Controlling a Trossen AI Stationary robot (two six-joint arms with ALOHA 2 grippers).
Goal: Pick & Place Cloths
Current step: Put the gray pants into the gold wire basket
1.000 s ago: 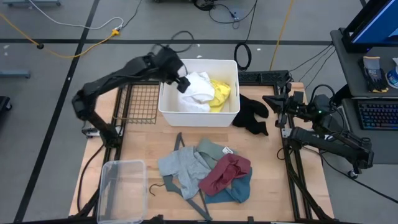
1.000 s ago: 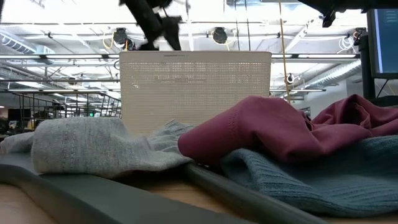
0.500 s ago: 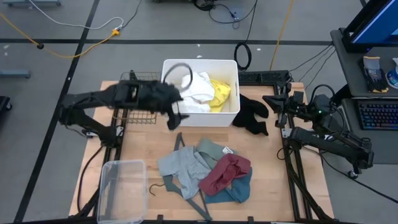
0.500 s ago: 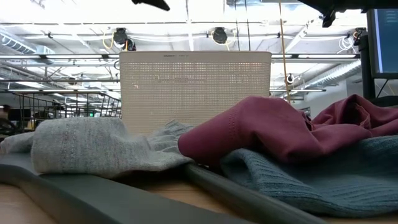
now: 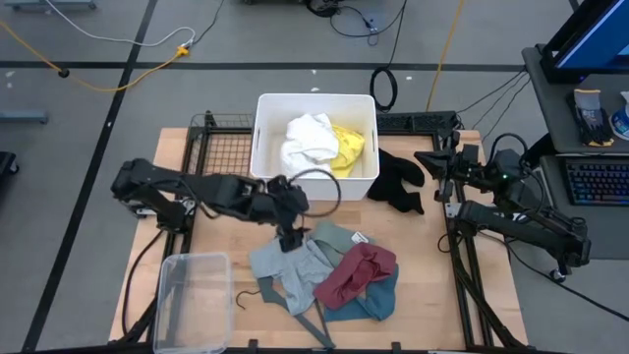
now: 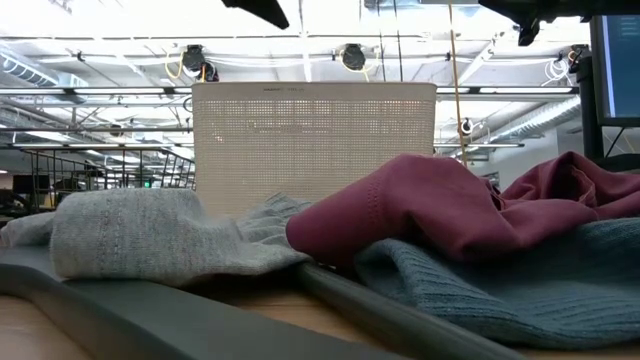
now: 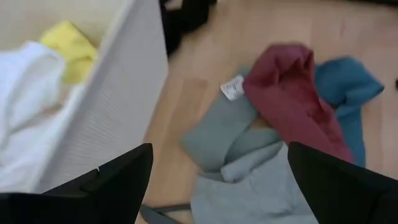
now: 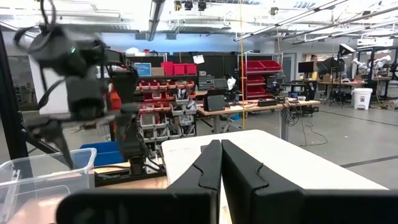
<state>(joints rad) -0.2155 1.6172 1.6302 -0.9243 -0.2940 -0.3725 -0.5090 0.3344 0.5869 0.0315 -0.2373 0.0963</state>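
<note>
The left tool (image 5: 288, 239) hangs wide and empty over the grey cloth (image 5: 280, 264), just in front of the white bin (image 5: 263, 175). White (image 5: 309, 144) and yellow (image 5: 349, 147) cloths lie in the bin; sage (image 5: 334, 237), maroon (image 5: 354, 274) and teal (image 5: 378, 301) ones lie piled on the worktop (image 5: 432, 295), with the black cloth (image 5: 398, 183) right of the bin. The right tool (image 5: 426, 158) waits shut at the worktop's right edge.

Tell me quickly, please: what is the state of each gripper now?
Left gripper: open, empty, above the grey cloth.
Right gripper: shut, holding nothing, parked at the table's right side.
</note>
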